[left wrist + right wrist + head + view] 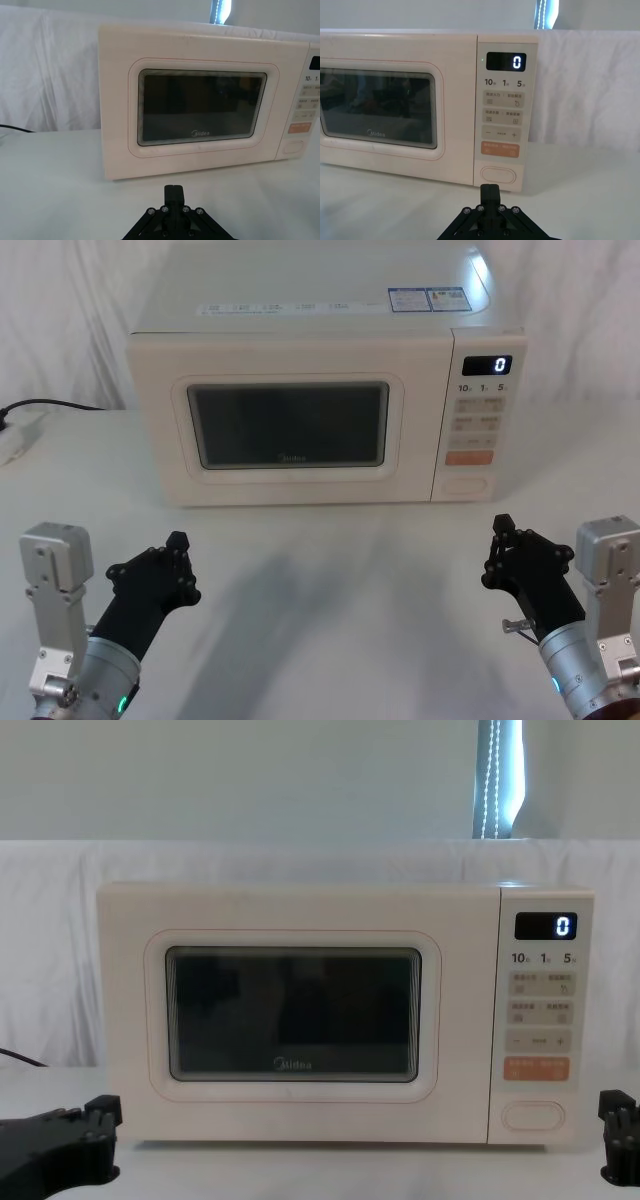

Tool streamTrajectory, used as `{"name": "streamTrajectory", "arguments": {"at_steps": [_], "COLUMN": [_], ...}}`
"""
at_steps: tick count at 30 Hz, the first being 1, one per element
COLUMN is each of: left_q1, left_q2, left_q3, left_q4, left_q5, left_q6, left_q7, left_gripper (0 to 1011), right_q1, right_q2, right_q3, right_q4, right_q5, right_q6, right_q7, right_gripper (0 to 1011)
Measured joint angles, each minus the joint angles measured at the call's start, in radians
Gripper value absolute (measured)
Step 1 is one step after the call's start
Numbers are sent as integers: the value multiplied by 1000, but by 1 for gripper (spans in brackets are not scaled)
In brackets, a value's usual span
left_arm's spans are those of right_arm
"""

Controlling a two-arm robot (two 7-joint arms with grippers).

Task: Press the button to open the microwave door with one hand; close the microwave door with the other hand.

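Both end effectors, the left end effector (178,540) and the right end effector (502,525), hover over the white worktop (330,580) with fingers together. Beyond them the microwave door (290,425) is shut, and the button (467,483) sits at the bottom of the control panel (478,410).

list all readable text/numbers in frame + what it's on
"0": digital display on the control panel
"10", "1", "5": row under the display
"Midea": microwave door, at the bottom of the window
"-", "+": small key
Print on the other small keys, the orange key and the top stickers: too small to read.
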State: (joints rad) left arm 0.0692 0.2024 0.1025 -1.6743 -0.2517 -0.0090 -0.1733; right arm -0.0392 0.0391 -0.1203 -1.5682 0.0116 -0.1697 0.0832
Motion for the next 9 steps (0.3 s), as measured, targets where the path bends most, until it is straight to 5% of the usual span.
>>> {"name": "streamTrajectory", "arguments": {"at_steps": [9], "left_q1": [-1], "left_q2": [0], "left_q3": [1], "left_q4": [-1], "left_q5": [0], "left_q6": [3], "left_q7": [0], "left_gripper": [0], "right_q1": [0], "right_q2": [0], "right_q3": [0], "right_q4": [0], "right_q5": [0], "right_q6": [0], "right_q7": [0], "right_gripper": [0]}}
